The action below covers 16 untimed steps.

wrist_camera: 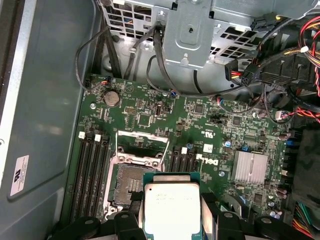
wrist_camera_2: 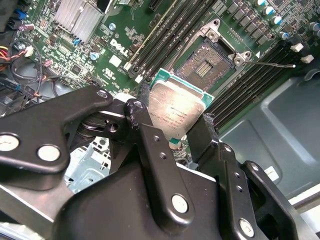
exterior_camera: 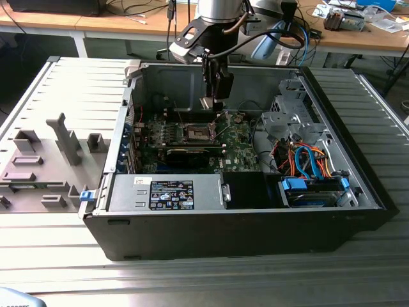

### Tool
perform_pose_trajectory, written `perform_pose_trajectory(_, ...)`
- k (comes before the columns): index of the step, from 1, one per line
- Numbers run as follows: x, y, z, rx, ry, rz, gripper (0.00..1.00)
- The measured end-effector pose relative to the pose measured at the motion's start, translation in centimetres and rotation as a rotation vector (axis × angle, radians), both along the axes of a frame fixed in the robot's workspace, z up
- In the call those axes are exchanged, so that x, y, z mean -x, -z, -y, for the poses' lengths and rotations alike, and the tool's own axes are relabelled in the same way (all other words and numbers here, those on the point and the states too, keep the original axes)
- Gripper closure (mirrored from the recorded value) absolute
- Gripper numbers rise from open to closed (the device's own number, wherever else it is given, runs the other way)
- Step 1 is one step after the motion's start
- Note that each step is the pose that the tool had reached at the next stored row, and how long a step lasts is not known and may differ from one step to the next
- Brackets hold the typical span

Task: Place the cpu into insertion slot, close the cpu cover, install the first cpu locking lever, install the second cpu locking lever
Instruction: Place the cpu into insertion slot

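While the hand [exterior_camera: 215, 97] hangs inside the open computer case [exterior_camera: 255, 220], its two black fingers [wrist_camera_2: 142, 125] are clamped on the edges of the cpu [exterior_camera: 210, 103]. The silvery top of the cpu [wrist_camera_2: 176, 107] faces the camera in both wrist views, and its green rim shows in both wrist views too. The cpu is up in the air, above the green motherboard [exterior_camera: 241, 150] and not touching it.

The insertion slot [exterior_camera: 198, 132] sits below and just to the exterior view's left of the cpu, with its dark centre bare. In the first wrist view the cpu [wrist_camera: 171, 205] overlaps one corner of the insertion slot [wrist_camera: 125, 184]. In the second wrist view the insertion slot [wrist_camera_2: 205, 62] lies just beyond the chip's far edge.

The cpu cover [wrist_camera: 142, 133] is swung open, a thin frame on the side of the slot away from the hand [wrist_camera: 171, 219]. A thin metal lever [wrist_camera_2: 274, 64] sticks out sideways past the socket, unlatched.

Black memory slots [wrist_camera: 92, 170] run along both sides of the socket. A finned heatsink [wrist_camera: 249, 166] and a coin cell [wrist_camera: 111, 97] are also on the board. The grey drive cage [wrist_camera: 187, 30] and coloured cables [exterior_camera: 307, 160] are at the exterior view's right.

The case lies on its side on a ribbed metal table [exterior_camera: 192, 275], and a grey plastic fixture [exterior_camera: 45, 163] lies at the exterior view's left.
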<state>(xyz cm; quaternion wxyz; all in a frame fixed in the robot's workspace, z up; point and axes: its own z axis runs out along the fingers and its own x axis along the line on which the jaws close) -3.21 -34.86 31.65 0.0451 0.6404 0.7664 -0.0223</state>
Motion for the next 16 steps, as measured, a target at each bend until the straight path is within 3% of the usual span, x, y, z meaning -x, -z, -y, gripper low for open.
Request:
perform_pose_trajectory(7,0.00,0.00,0.00,0.0029,0.001,0.0000,0.45)
perform_pose_trajectory(11,0.00,0.00,0.00,0.0128,0.004,0.0000,0.45)
perform_pose_trajectory(16,0.00,0.00,0.00,0.0163,0.006,0.0000,0.45)
